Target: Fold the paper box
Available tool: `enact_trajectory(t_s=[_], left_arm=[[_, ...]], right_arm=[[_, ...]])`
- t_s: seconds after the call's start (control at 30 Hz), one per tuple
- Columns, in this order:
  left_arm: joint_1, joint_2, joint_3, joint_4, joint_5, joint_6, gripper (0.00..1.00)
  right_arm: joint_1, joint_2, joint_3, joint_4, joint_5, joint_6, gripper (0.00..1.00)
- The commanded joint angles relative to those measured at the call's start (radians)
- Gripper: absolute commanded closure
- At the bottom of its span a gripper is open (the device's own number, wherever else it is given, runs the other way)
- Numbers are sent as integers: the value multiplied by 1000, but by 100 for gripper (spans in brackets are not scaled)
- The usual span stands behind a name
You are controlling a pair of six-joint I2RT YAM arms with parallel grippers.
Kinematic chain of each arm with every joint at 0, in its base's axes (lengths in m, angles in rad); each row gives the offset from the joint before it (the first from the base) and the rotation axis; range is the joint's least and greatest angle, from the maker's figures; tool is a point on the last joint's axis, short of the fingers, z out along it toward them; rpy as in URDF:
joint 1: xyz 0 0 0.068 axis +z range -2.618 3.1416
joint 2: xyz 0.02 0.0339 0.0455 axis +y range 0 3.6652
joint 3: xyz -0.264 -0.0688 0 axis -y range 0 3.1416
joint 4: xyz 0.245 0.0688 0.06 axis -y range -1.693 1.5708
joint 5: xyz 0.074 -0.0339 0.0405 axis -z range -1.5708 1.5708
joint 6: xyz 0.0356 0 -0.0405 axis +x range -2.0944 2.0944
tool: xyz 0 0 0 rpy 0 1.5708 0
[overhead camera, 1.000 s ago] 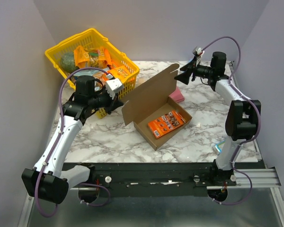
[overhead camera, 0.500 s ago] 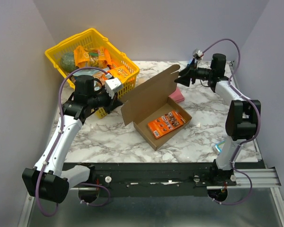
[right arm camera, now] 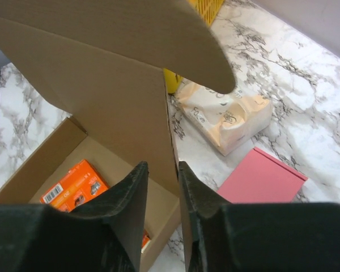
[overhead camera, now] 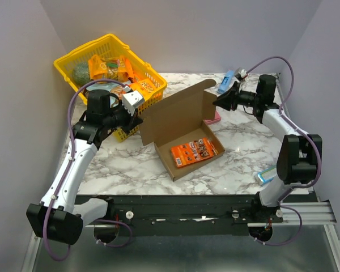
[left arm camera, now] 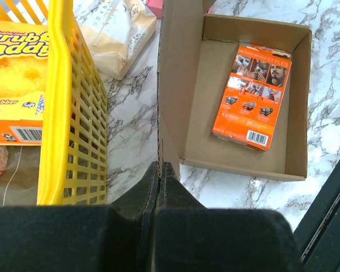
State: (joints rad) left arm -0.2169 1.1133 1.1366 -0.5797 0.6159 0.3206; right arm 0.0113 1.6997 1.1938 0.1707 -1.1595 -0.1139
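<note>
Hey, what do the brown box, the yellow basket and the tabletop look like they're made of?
The paper box looks like plain brown corrugated cardboard, matte, with faint ribbing on its lid. The yellow basket is probably moulded plastic: even colour, slight sheen, open lattice wall. The tabletop is white with grey veins like marble; whether it is real stone or a printed laminate cannot be told.
</note>
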Motion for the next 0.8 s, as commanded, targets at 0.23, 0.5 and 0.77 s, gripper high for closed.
enact_trajectory(t_s=[0.23, 0.5, 0.77], left_arm=[[-10, -7, -41, 136, 16, -46, 100], [-9, -20, -72, 214, 16, -126, 100], [-9, -43, -144, 323, -41, -222, 10]], right_arm=[[127, -173, -200, 188, 227, 97, 73], [182, -218, -207, 139, 441, 111, 85], [211, -305, -272, 95, 506, 105, 99]])
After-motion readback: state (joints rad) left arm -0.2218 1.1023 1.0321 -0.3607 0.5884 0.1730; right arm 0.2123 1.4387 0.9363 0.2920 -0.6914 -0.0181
